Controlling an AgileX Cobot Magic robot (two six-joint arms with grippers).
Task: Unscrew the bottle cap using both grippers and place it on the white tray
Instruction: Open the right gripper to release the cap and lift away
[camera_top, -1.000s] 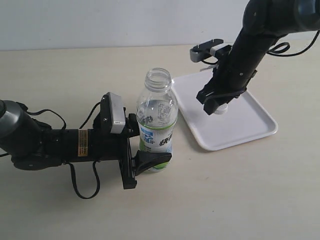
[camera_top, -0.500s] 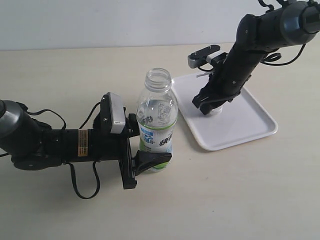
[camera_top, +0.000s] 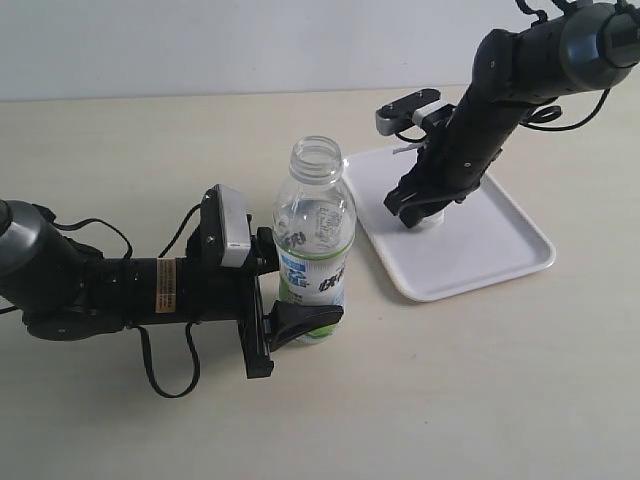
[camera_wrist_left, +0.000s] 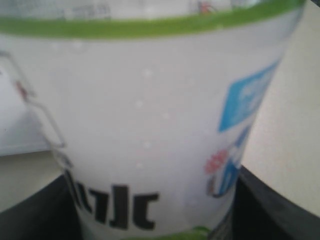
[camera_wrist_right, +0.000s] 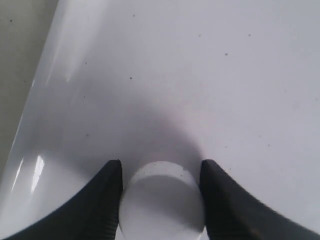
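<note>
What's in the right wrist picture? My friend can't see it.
The robot's right hand grips the small white bottle cap between two black fingers, with the white tray filling most of the picture behind. A strip of tan table shows at one edge.

Soft, even bright light – left wrist view blurred, bottle (camera_wrist_left: 150, 125) too close between the jaws; white tray (camera_wrist_right: 150, 75) glare beside one jaw, soft shadow beyond bottle cap (camera_wrist_right: 162, 200)

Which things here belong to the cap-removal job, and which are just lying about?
Job: clear plastic drink bottle; small round white screw cap; flat white rectangular tray; left black gripper; right black gripper.
Lying about: beige tabletop.
</note>
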